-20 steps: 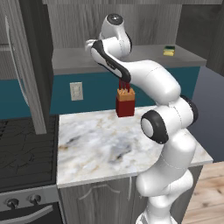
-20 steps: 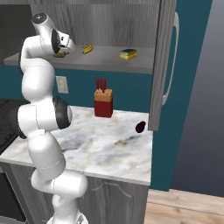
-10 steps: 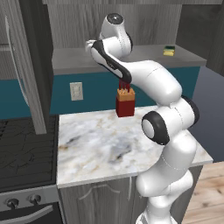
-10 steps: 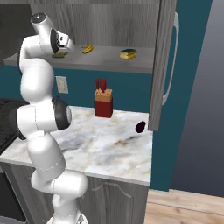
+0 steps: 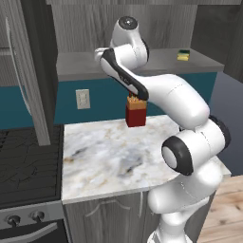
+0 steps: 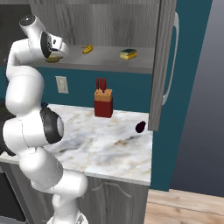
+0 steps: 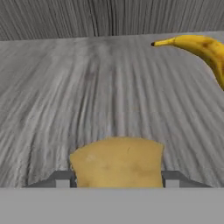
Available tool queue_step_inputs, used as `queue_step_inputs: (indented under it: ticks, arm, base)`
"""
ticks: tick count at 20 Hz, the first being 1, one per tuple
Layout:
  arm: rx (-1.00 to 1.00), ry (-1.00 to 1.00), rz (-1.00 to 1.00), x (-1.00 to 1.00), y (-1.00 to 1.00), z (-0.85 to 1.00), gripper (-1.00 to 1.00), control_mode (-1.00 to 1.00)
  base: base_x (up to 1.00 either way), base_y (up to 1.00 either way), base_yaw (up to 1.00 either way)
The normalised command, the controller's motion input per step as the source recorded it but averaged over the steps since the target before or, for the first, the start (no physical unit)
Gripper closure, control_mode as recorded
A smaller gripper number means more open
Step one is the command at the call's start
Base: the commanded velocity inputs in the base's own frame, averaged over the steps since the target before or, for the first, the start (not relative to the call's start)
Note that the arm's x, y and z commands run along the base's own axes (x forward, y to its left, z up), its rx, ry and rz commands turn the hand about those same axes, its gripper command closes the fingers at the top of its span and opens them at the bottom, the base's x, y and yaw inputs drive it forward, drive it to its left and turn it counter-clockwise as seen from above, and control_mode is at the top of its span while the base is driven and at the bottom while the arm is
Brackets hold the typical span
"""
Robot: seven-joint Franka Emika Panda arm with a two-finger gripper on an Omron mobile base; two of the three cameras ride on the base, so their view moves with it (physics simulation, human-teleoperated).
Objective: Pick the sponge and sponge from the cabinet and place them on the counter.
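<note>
Jaws clamped on either side of the tan-yellow sponge [image 7: 117,162], my gripper [image 7: 117,177] holds it on the grey shelf [image 7: 65,96] of the open wall cabinet [image 6: 109,22], one finger [image 7: 61,179] pressed to each flank of the sponge in the hand view. From the right base view, the same tan sponge [image 6: 53,57] sits at my gripper [image 6: 57,51] at the left end of the shelf, touching the boards. A yellow banana [image 7: 199,48] lies on the shelf just beyond and to one side, apart from my fingers; the right base view places that banana [image 6: 88,49] between me and the second sponge. That green-topped sponge [image 6: 128,54] rests farther along the shelf, near the open cabinet door [image 6: 164,65]; the left base view shows it [image 5: 183,55] toward the shelf's right end. Below, the marble counter [image 6: 109,144] carries a red knife block [image 6: 103,104] near the wall and a small dark object [image 6: 140,127] close to the door's lower edge. A black stovetop [image 5: 23,156] adjoins the counter.
</note>
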Motion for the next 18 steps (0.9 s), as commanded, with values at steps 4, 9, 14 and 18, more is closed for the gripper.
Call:
queue_step_inputs:
  ticks: [4, 9, 14, 18]
  arm:
    - [0.00, -0.09, 0.00, -0.89, -0.19, -0.19, 1.00, -1.00]
    - [0.00, -0.05, 0.00, -0.87, -0.14, -0.14, 1.00, -1.00]
    - [0.03, 0.00, 0.00, -0.80, -0.13, -0.07, 1.00, -1.00]
    - [0.07, 0.03, 0.00, -0.53, -0.07, -0.14, 1.00, -1.00]
  base:
    - [0.00, 0.00, 0.00]
    - [0.00, 0.00, 0.00]
    - [0.00, 0.00, 0.00]
    - [0.00, 0.00, 0.00]
